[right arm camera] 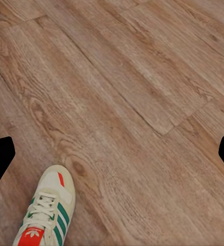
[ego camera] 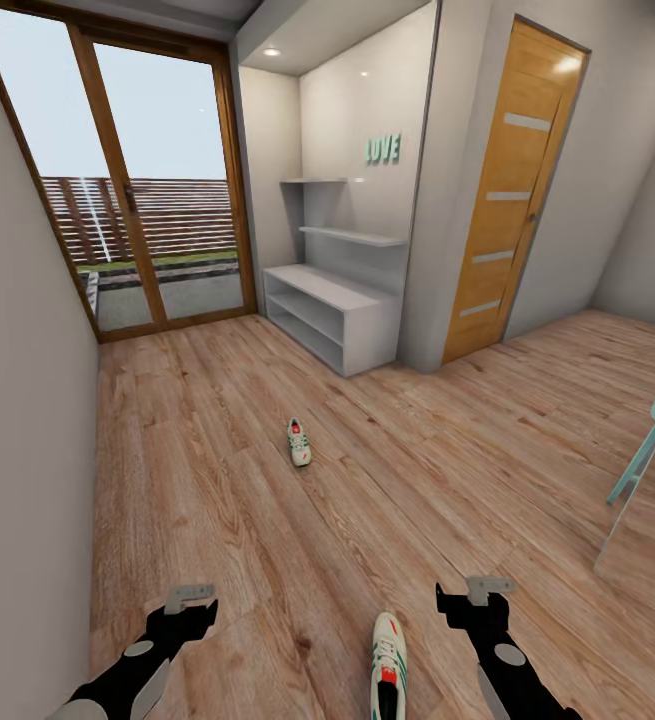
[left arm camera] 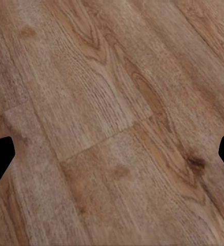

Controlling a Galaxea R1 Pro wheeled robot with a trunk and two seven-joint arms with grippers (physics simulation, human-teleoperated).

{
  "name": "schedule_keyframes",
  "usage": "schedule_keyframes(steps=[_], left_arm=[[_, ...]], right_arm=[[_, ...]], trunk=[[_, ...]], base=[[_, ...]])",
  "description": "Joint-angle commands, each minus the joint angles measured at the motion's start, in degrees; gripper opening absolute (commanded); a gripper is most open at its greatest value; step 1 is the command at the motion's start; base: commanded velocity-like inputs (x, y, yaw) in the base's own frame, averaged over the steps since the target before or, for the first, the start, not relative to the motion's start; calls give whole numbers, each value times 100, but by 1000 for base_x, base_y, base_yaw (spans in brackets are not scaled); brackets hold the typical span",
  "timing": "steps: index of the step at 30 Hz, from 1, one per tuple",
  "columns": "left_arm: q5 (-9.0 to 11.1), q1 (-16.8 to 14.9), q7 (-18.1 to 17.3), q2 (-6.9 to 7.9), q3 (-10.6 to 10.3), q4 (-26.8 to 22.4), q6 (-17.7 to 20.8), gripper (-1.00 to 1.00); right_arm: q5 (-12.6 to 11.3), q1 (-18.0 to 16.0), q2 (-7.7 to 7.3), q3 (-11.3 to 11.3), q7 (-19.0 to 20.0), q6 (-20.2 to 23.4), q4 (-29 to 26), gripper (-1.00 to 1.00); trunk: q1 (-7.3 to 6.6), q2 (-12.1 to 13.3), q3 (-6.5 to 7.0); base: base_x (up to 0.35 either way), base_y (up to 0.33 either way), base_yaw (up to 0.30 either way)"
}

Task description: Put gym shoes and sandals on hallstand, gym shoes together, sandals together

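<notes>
One cream gym shoe (ego camera: 299,442) with green stripes lies on the wood-plank corridor floor (ego camera: 227,500) in the middle of the room. The other gym shoe (ego camera: 388,668) lies close in front of me, between my two arms; it also appears in the right wrist view, gym shoe (right arm camera: 46,215). My left gripper (ego camera: 189,598) and right gripper (ego camera: 475,592) hang open above the floor, holding nothing. The white-grey hallstand (ego camera: 333,308) stands in the alcove at the back. The sandals are out of view.
A glass door with a wood frame (ego camera: 132,200) closes the far end. A wooden door (ego camera: 512,190) is right of the alcove. A grey wall (ego camera: 17,450) runs along the left. A teal frame (ego camera: 652,445) stands at the right edge.
</notes>
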Motion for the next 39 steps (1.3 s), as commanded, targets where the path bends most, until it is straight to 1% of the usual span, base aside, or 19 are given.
schedule_keyframes(steps=[1, 10, 27, 28, 30, 32, 36, 39], left_arm=[[49, -3, -10, 1, -3, 5, -34, 100], [48, -3, -14, 1, -9, 5, -109, 100], [40, -11, -14, 6, -11, 5, -117, 100], [37, -10, -14, -3, -19, 4, -122, 100], [25, -7, -17, -6, -39, 1, -123, 100], [-24, -7, -51, -7, -107, 2, -124, 100], [-91, -24, -165, -4, -208, 0, -121, 100], [-111, -50, -239, -5, -239, -1, -115, 100]], right_arm=[[3, -3, 0, 3, -13, -16, 3, 100], [-4, -3, 0, 8, -19, -15, 4, 100], [-12, -3, 2, 5, -20, -15, 10, 100], [-15, -3, 30, 8, -24, -15, 12, 100], [-15, -3, 38, 8, -26, -15, 16, 100], [-20, -3, 51, 8, -27, -11, 20, 100], [-25, -3, 72, 13, -30, -7, 26, 100], [-28, -3, 94, 15, -30, -4, 28, 100]], trunk=[[-1, -2, -5], [-1, -2, -5], [-1, -2, -5], [-1, -2, -5], [-1, -2, -5], [-1, -2, -5], [-1, -2, -5], [-1, -2, -5]], base=[[0, 0, 0], [0, 0, 0], [30, 0, 0], [0, 0, 0], [0, 0, 0], [0, 0, 0], [0, 0, 0], [0, 0, 0]])
